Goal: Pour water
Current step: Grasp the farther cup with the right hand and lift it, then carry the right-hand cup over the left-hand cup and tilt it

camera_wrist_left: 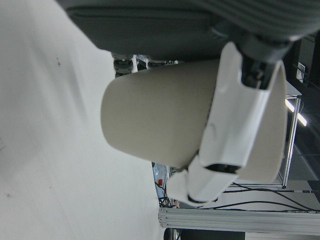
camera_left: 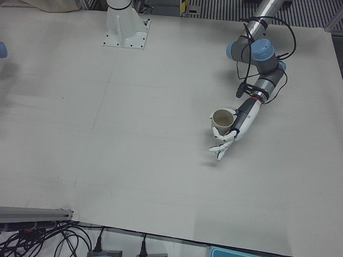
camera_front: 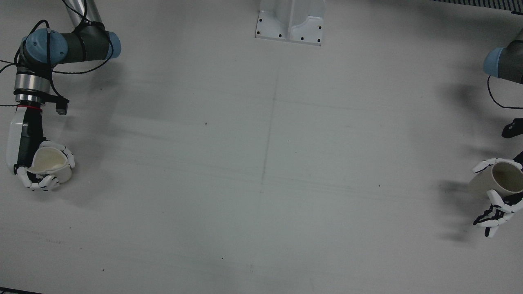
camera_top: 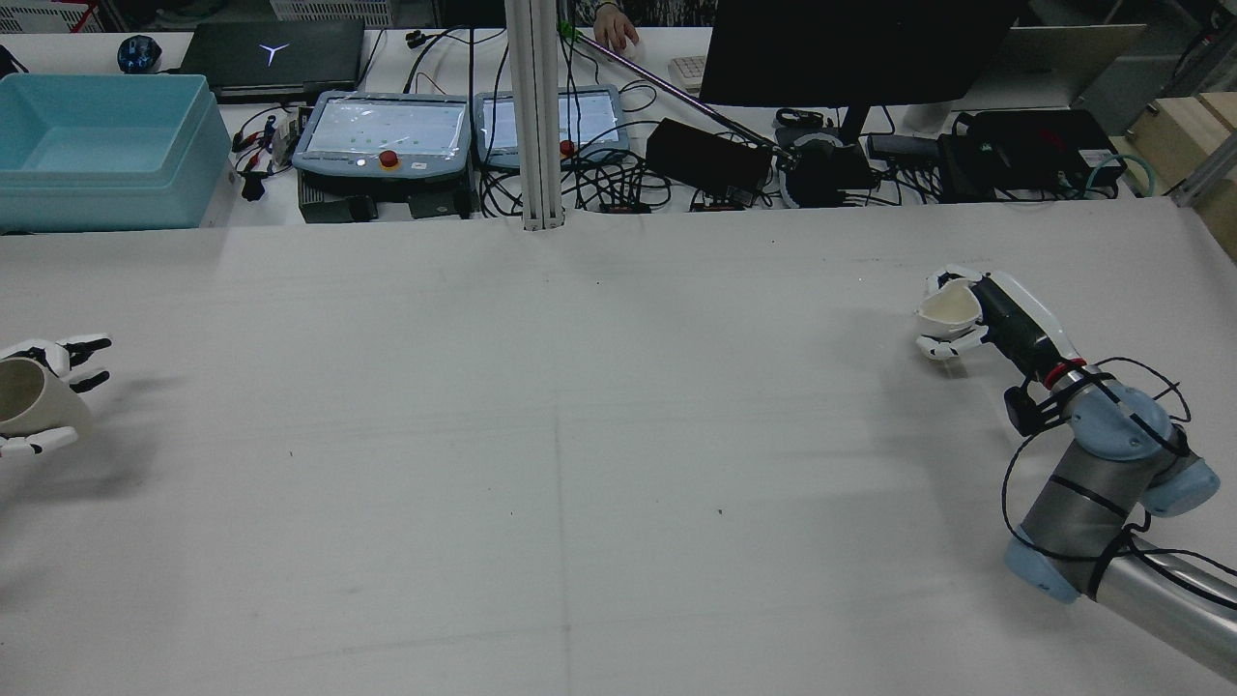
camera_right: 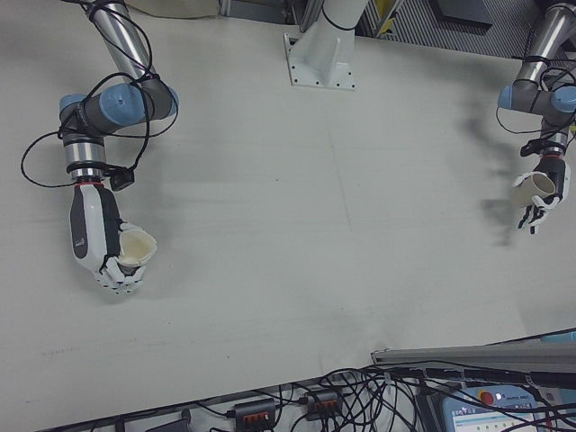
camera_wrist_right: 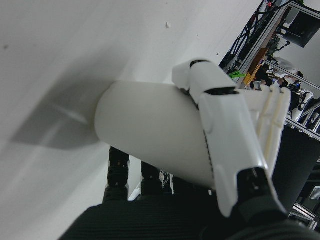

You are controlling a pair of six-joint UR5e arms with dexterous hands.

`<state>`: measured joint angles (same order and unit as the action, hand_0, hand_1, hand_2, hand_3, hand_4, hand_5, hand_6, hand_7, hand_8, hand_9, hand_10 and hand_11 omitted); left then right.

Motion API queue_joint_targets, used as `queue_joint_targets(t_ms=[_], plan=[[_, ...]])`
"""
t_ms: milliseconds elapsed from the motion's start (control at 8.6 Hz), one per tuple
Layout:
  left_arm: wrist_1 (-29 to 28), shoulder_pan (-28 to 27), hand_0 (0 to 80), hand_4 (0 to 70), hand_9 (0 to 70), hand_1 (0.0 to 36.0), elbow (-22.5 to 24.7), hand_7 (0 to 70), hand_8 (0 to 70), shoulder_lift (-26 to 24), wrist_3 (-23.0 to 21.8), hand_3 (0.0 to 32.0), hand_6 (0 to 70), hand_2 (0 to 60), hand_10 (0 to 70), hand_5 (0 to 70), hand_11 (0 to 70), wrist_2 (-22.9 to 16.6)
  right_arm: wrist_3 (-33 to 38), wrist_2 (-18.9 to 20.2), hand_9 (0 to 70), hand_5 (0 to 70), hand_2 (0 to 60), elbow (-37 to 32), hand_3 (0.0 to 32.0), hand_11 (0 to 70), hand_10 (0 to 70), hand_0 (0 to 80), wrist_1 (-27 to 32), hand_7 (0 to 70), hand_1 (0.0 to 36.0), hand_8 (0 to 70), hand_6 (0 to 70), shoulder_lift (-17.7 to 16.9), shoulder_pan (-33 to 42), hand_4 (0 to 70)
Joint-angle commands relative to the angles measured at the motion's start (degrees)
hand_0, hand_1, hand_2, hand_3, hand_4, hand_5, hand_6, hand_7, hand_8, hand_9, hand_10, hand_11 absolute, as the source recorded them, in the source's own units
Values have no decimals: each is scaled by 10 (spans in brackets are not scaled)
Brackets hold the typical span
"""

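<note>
Clutter behind the white surface (camera_top: 580, 435)

A light-blue bin (camera_top: 101, 145) is seen far left, two pendants (camera_top: 382, 135) (screens lit) beside a post (camera_top: 536, 116), a laptop (camera_top: 271, 58) behind, and a dark monitor (camera_top: 850, 48) among cables (camera_top: 618, 179).

a wide pale grey table (camera_top: 580, 435) fills the station, its surface faintly creased and lit evenly from above. beyond its far edge runs a white bench (camera_top: 676, 208) crowded with gear — a light blue tub (camera_top: 101, 155) at the far left, a closed black laptop (camera_top: 275, 58) behind it, two teach pendants (camera_top: 382, 135) side by side, tangled black cables (camera_top: 618, 179), a dark monitor (camera_top: 850, 48) to the right of the pendants. an upright aluminium post (camera_top: 536, 116) rises between the pendants. a white pedestal base (camera_front: 291, 20) is bolted to the table.
</note>
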<state>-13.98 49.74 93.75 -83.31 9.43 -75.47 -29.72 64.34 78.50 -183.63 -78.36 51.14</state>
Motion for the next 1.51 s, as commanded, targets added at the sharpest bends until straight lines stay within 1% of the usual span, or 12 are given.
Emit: queue_joint_targets(t_ms=[0,116,233,349,465,581,698,814,930,1047,1279,1395], plan=[[47,-32,800,652,37,344,47,253,41,-1,5,0,129,462,63,700,115,-1,4,2,460,700,512,116,0,532,349,800,-86,583,360,342,422,-1,46,198],[62,-56,800,659,39,354,61,255,43,-7,8,0,133,485,63,700,116,1,5,3,469,700,518,185,0,546,359,800,-144,588,360,352,440,2,68,214],[89,-81,800,671,41,349,72,259,45,-28,8,0,138,491,64,700,116,2,5,3,468,700,500,246,0,553,364,800,-172,594,360,356,461,3,80,260],[122,-106,800,689,44,354,84,265,48,-56,8,0,146,484,67,700,121,2,4,2,472,700,523,290,0,558,367,800,-191,606,360,360,475,21,93,288],[161,-135,800,686,43,352,87,264,47,-95,8,0,144,487,66,700,119,2,-2,-1,478,700,544,332,0,562,370,800,-230,627,360,365,490,58,98,311],[215,-148,800,691,45,356,87,266,49,-145,3,0,147,506,66,700,119,-1,-24,-2,475,700,575,356,0,547,357,800,-257,642,360,359,484,112,106,294],[262,-149,800,699,45,358,89,268,49,-192,-2,0,152,535,63,700,114,-5,-80,-2,482,700,600,362,0,549,359,800,-257,660,360,361,487,168,109,286],[292,-158,797,700,43,358,82,272,48,-234,-8,0,156,541,59,700,108,-8,-158,-2,493,700,600,361,0,551,361,800,-257,691,360,368,500,231,106,307],[310,-176,800,700,42,360,73,278,48,-268,-8,0,164,546,58,700,108,-6,-213,-3,497,700,600,358,0,551,361,800,-257,700,360,368,516,269,85,342],[330,-183,786,700,44,356,64,277,48,-302,-8,0,165,546,63,700,114,-6,-267,0,497,700,600,358,0,551,362,800,-257,700,360,365,533,296,60,370],[350,-183,762,700,45,349,53,276,48,-339,-8,0,166,539,64,700,114,-6,-373,3,481,700,600,365,0,553,363,800,-257,700,360,351,533,305,-25,383],[359,-184,777,700,46,352,53,282,48,-347,-8,0,170,540,64,700,115,-6,-424,1,473,700,600,368,0,553,363,800,-258,700,360,344,520,306,-74,372]])
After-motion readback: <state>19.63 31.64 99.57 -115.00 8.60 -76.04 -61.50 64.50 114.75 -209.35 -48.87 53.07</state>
